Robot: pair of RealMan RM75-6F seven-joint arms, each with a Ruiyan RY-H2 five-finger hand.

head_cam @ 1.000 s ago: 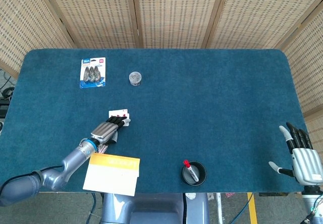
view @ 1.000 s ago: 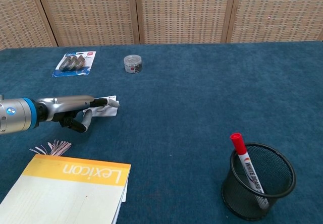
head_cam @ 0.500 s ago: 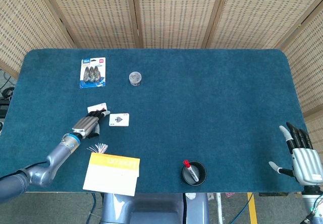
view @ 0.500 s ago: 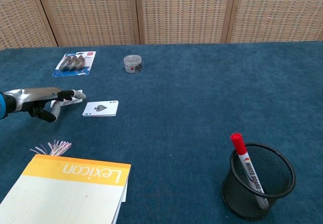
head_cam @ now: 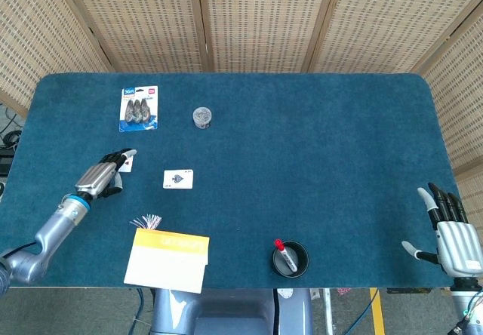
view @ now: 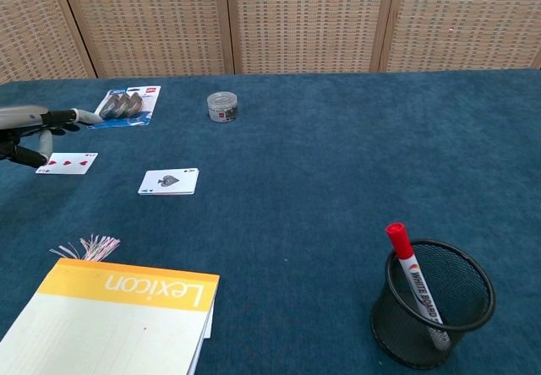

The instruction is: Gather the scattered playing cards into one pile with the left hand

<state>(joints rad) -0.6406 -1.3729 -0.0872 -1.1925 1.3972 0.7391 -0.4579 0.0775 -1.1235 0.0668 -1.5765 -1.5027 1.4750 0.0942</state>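
We see two playing cards well apart on the tabletop (head_cam: 302, 169): a hearts card (view: 67, 164) far to the left and a spade card (view: 168, 181) to its right, both face up, long axes running left to right. Our left hand (head_cam: 103, 175) hovers at the hearts card, fingers (view: 59, 119) stretched over it; whether they touch or pinch it we cannot tell. The right hand (head_cam: 453, 233) rests far off, fingers spread, holding nothing.
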